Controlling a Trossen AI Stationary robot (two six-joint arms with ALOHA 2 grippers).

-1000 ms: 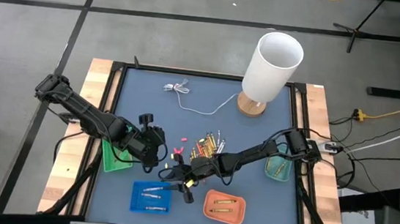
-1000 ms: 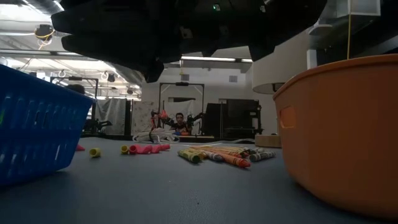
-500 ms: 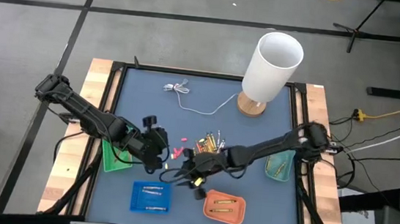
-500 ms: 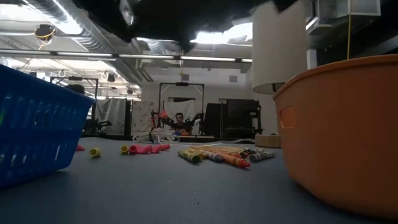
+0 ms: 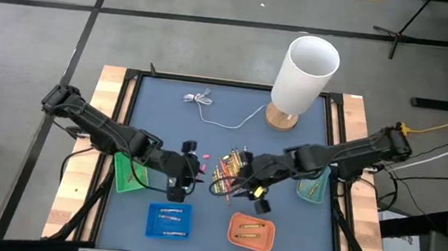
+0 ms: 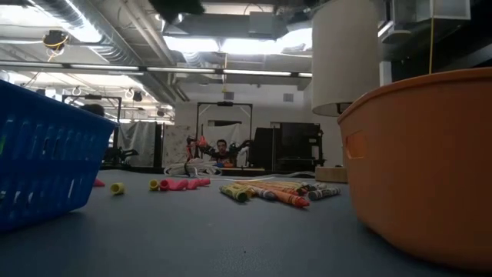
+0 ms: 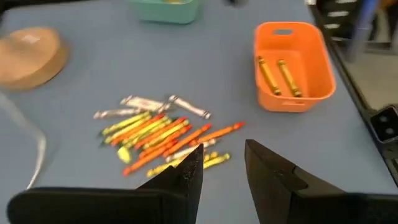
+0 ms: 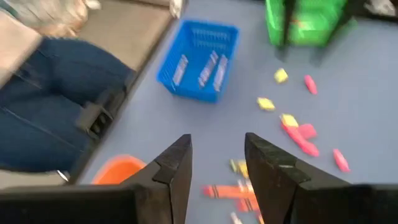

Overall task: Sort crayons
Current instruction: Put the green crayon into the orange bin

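The crayons [image 5: 230,169] — thin red, orange, yellow and grey sticks — lie heaped mid-table, mostly fanned with long axes running toward the front edge. Pink bits [image 5: 198,158] are scattered just beside them. The orange tray [image 5: 249,242] and blue tray [image 5: 168,230] flank the front. The left gripper [image 5: 189,172] and right gripper [image 5: 250,182] hover with jaws apart, empty.
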